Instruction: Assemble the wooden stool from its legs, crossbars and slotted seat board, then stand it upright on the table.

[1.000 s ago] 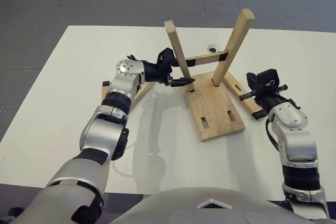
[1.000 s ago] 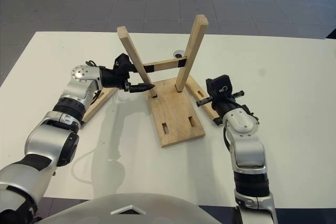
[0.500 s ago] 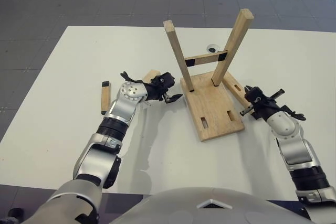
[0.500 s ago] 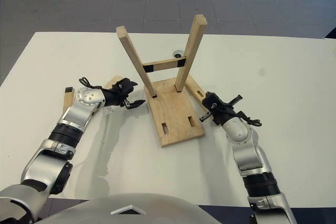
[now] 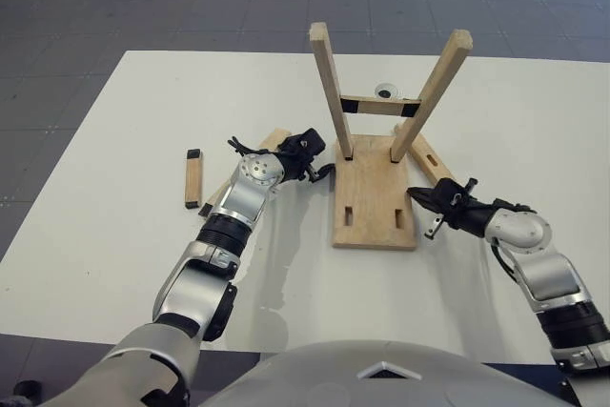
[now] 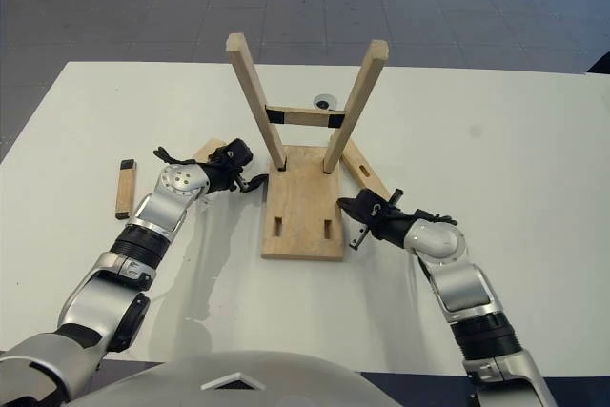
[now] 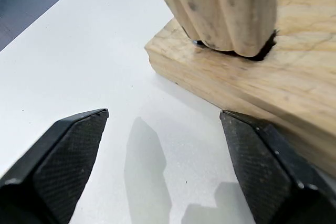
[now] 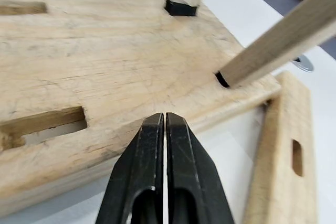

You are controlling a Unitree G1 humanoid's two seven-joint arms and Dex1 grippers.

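While the seat board (image 5: 374, 199) lies flat on the white bench (image 5: 114, 140), we see two legs standing in the slots at its far end. The left leg (image 5: 331, 92) and the right leg (image 5: 434, 92) lean apart toward their tops and are joined by a crossbar (image 5: 379, 107). Our left pincer (image 7: 164, 116) is spread open, with nothing between its fingers, just beside the board's far left corner and close to the foot of the left leg. Our right pincer (image 8: 162, 124) is closed on nothing, its tips at the board's right long edge; we cannot tell whether they touch the wood. A loose leg (image 5: 426, 154) lies on the bench just right of the board. Another loose piece (image 5: 274, 138) lies under our left arm, and a short bar (image 5: 193, 178) lies farther left, well apart from the board.
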